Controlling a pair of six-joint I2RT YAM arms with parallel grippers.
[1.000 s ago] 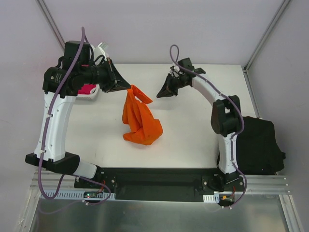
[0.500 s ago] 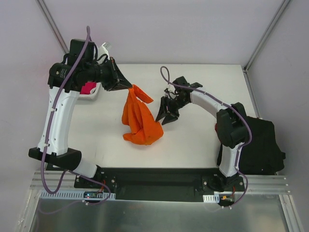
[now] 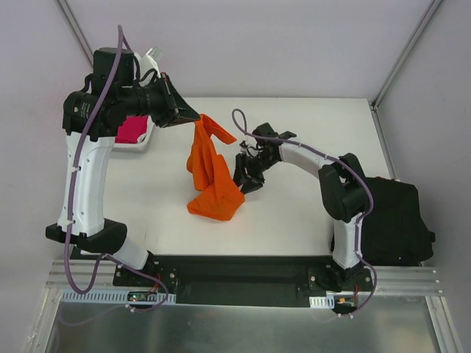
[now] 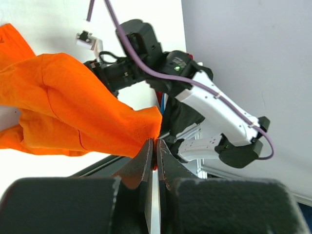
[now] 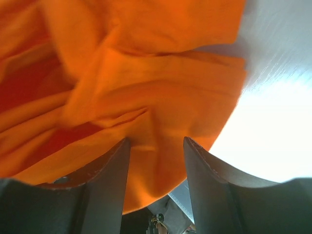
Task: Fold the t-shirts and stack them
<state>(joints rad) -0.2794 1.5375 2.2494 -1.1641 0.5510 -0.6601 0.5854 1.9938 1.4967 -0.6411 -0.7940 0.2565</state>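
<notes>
The bright orange t-shirt (image 3: 210, 173) hangs bunched from my left gripper (image 3: 196, 118), its lower end resting on the white table (image 3: 294, 213). In the left wrist view the left gripper (image 4: 156, 142) is shut on an edge of the orange shirt (image 4: 73, 112). My right gripper (image 3: 243, 182) is open at the shirt's right side, low over the table. In the right wrist view the open fingers (image 5: 114, 161) straddle a fold of the orange cloth (image 5: 146, 87). A magenta-pink shirt (image 3: 131, 131) lies in the basket at the back left. Black shirts (image 3: 397, 220) lie at the table's right edge.
The white lattice basket (image 3: 143, 140) stands at the back left under the left arm. Grey walls and metal frame posts close the back and sides. The black rail with the arm bases runs along the near edge.
The right gripper swung from the back of the table down and toward the near edge, to the shirt's right side. The left gripper lifted the shirt's top a little, stretching it taller.
</notes>
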